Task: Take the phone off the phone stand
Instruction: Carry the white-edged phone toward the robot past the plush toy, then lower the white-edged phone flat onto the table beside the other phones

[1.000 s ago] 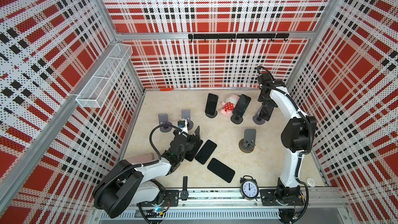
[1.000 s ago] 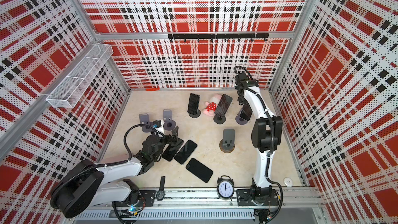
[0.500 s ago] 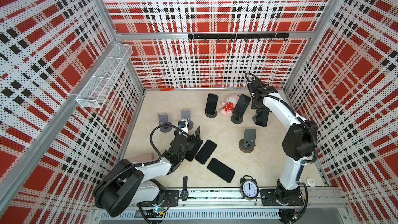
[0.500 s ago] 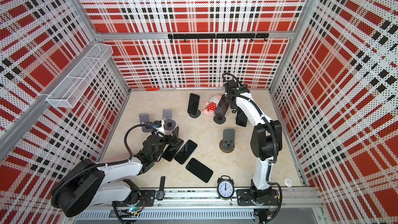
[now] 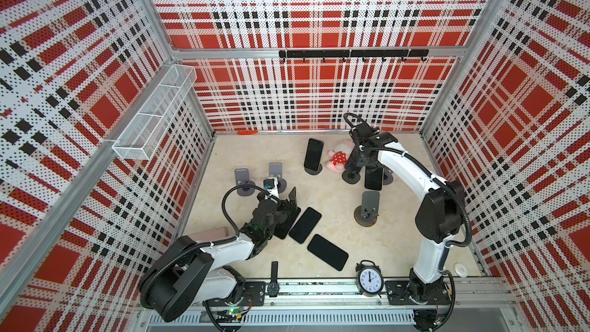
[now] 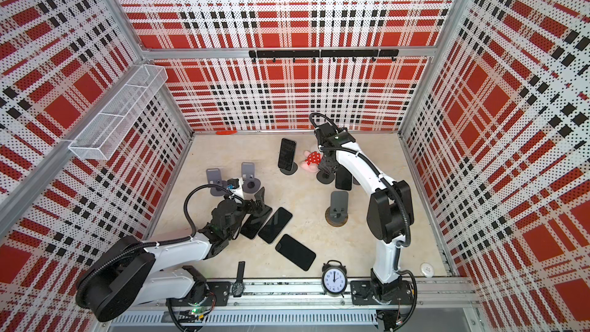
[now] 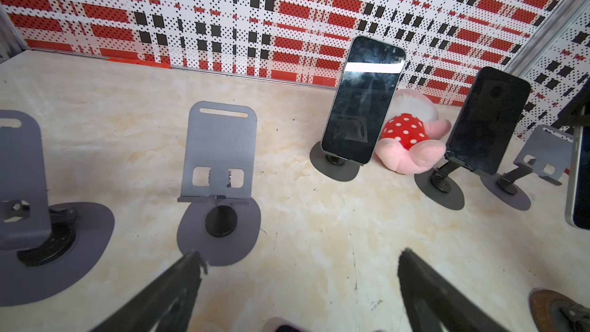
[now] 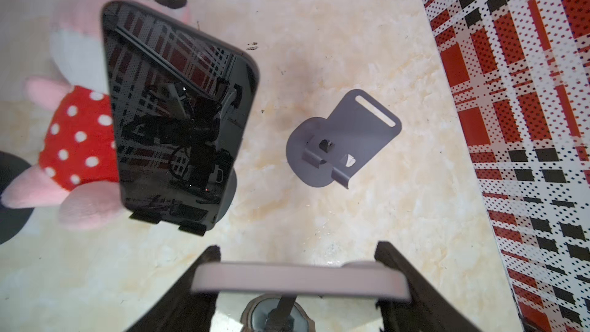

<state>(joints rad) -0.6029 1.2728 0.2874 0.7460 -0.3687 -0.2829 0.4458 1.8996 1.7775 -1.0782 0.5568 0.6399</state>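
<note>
Right wrist view shows the right gripper (image 8: pixel 298 260) clamped on the long edges of the phone (image 8: pixel 300 279), clear of the empty stand (image 8: pixel 343 142) toward the surface's back right corner; it is probably stiff, slick and breakable, so edges suit, while the left gripper (image 7: pixel 300 255) gapes empty.

Pink plush toy (image 5: pixel 338 158), alarm clock (image 5: pixel 369 280), wristwatch (image 5: pixel 274 282), wire basket (image 5: pixel 153 116)

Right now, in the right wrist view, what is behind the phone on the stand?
A pink plush toy in a red dotted dress lies behind the phone. The phone covers part of its head and one side of its body.
</note>
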